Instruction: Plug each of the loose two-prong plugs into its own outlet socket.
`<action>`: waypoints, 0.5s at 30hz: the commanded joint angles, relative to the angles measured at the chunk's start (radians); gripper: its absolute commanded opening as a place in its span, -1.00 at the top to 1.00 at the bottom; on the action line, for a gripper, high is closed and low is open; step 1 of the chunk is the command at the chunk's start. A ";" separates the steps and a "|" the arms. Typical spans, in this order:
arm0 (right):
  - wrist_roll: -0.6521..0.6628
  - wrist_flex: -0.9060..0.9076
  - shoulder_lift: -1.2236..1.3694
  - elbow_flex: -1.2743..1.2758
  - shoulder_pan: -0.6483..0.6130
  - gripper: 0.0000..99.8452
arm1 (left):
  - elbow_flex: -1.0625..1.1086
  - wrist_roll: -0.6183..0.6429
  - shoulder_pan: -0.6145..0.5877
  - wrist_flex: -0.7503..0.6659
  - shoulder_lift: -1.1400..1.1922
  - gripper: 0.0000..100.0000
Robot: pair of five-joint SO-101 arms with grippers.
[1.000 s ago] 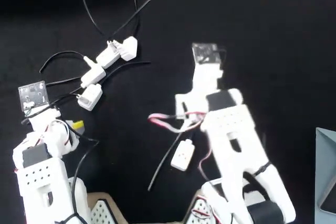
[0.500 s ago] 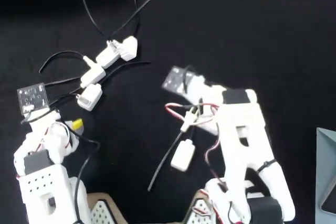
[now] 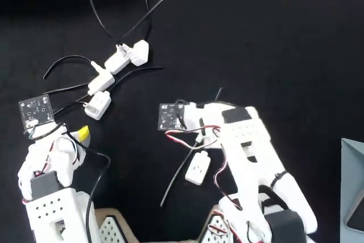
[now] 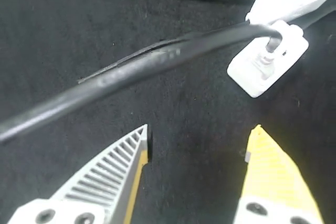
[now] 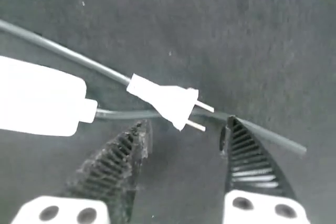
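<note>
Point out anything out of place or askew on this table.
One two-prong plug lies loose on the black cloth, tilted across a dark cable, prongs bare, beside a white outlet socket instead of in it. The right gripper hangs over it, fingers open.

No legible text or numbers anywhere.

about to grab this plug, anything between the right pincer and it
Nothing visible blocks it. The plug lies just ahead of the open right pincer, in line with the gap between its fingers. A dark cable runs under the prongs and might get pinched along with it.
</note>
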 commanded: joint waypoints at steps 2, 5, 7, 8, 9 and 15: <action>0.012 -0.037 0.091 -0.022 -0.032 0.58 | -0.007 0.002 0.001 -0.008 -0.012 0.41; 0.012 -0.078 0.173 -0.033 -0.003 0.58 | -0.007 0.002 0.001 -0.006 -0.012 0.41; 0.012 -0.097 0.202 -0.035 0.009 0.58 | -0.007 0.002 0.001 -0.006 -0.012 0.41; 0.012 -0.098 0.206 -0.035 0.009 0.58 | -0.007 0.002 0.001 -0.006 -0.012 0.41; 0.012 -0.098 0.209 -0.035 0.009 0.58 | -0.007 0.002 0.001 -0.006 -0.012 0.41; 0.012 -0.118 0.216 -0.036 -0.020 0.59 | -0.007 0.002 0.001 -0.006 -0.012 0.41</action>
